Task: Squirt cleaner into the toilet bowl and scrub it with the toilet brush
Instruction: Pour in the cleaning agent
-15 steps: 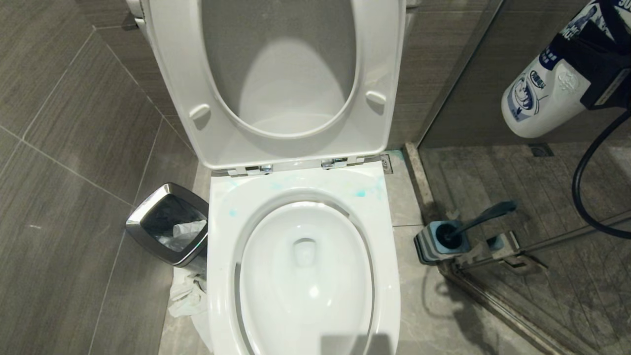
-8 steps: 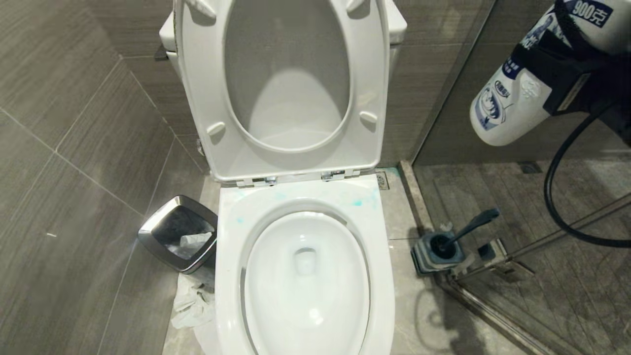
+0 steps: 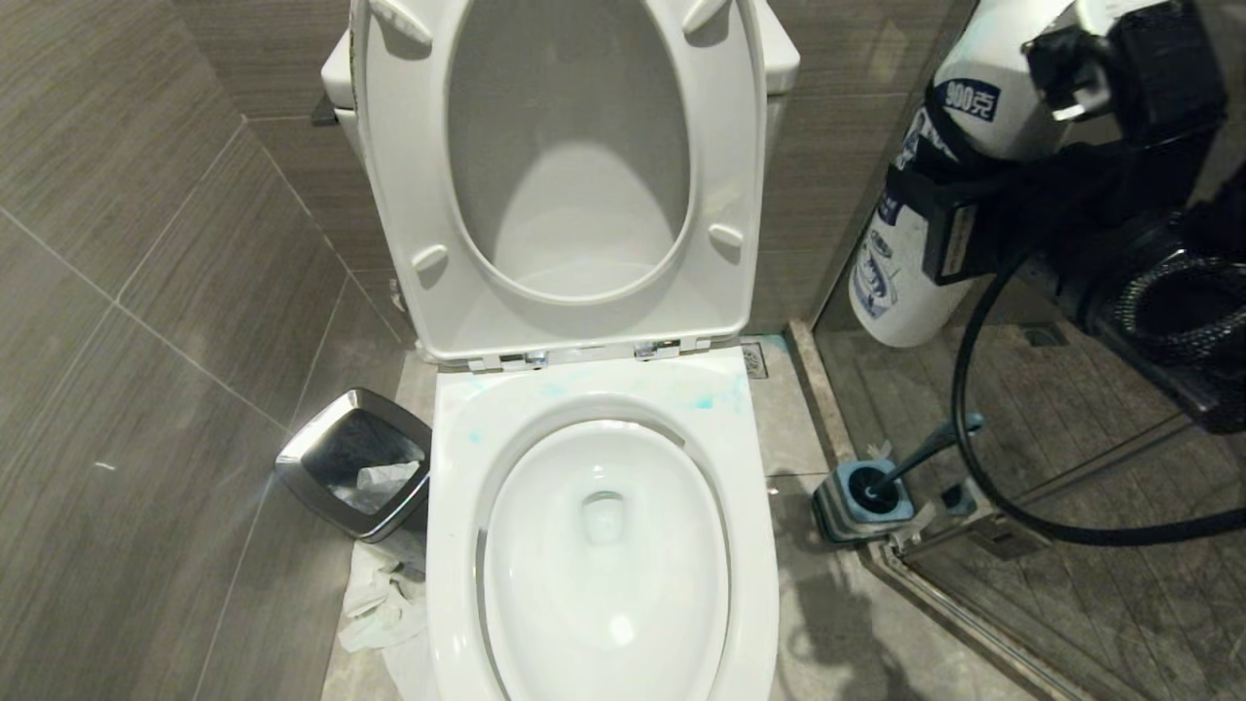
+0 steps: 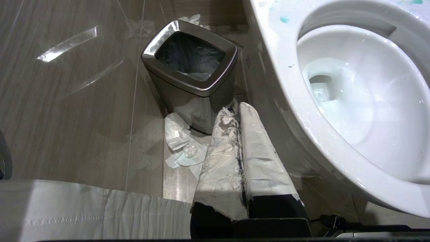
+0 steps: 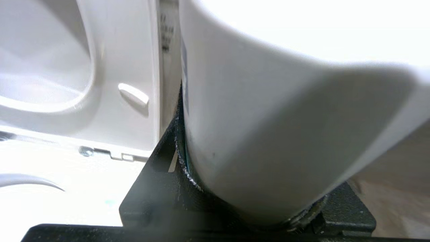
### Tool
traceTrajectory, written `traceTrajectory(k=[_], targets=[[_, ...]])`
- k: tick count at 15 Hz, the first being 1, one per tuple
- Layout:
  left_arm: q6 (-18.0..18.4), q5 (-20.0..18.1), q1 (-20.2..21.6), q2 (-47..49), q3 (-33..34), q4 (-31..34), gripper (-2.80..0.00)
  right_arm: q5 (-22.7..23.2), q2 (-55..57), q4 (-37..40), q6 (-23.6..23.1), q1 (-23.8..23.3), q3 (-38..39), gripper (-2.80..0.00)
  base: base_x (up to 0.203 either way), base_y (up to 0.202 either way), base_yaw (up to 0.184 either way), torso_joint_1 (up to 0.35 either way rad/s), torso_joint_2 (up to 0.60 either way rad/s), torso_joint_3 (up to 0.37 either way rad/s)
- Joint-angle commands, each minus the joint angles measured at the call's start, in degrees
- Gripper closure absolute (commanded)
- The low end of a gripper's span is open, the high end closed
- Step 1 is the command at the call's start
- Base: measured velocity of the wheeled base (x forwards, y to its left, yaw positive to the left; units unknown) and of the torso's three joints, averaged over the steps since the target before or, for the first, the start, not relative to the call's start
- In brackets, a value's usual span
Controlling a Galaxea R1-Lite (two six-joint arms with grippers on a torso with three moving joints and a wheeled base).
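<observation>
My right gripper (image 3: 949, 219) is shut on the cleaner (image 3: 896, 292), a white bottle with blue labels. It hangs high to the right of the raised seat (image 3: 409, 195), base down, its cap out of view. In the right wrist view the cleaner (image 5: 268, 117) fills the space between the black fingers (image 5: 158, 174). The toilet bowl (image 3: 545, 545) stands open below, with teal spots (image 3: 715, 399) on its back rim. The toilet brush (image 3: 920, 453) leans in its holder (image 3: 861, 497) on the floor to the right. My left gripper (image 4: 237, 107) is parked low beside the toilet bowl (image 4: 369, 111), shut and empty.
A steel-rimmed bin (image 3: 321, 419) stands left of the toilet, with crumpled tissue (image 3: 375, 608) on the floor in front of it. A glass shower partition and its floor rail (image 3: 973, 623) run along the right. A black cable (image 3: 973, 389) loops down from the right arm over the brush.
The head camera tipped, so the whole scene slid down. My right arm swung the cleaner left toward the toilet and turned it more upright. The left arm kept still.
</observation>
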Motion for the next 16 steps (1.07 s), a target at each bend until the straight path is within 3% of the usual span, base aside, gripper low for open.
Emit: traceTrajectory(k=[1,6,11,16], targets=[[-0.02,0.01,0.02,0.01,0.0,-0.01,0.0,-4.35,6.79,-0.2,-0.9,3.95,-3.33,0.0,0.0,0.0,0.0,0.0,0.0,0.0],[-0.02,0.01,0.02,0.09,0.0,-0.01,0.0,-15.66,17.95,-0.27,-3.32,14.27,-11.21,0.0,0.0,0.0,0.0,0.0,0.0,0.0],[-0.02,0.01,0.02,0.02,0.0,-0.01,0.0,-17.15,22.16,-0.36,-10.07,16.16,-11.52,0.0,0.0,0.0,0.0,0.0,0.0,0.0],[0.06,0.01,0.02,0.0,0.0,-0.01,0.0,-18.15,25.1,-1.67,-22.05,17.15,-11.81,0.0,0.0,0.0,0.0,0.0,0.0,0.0]])
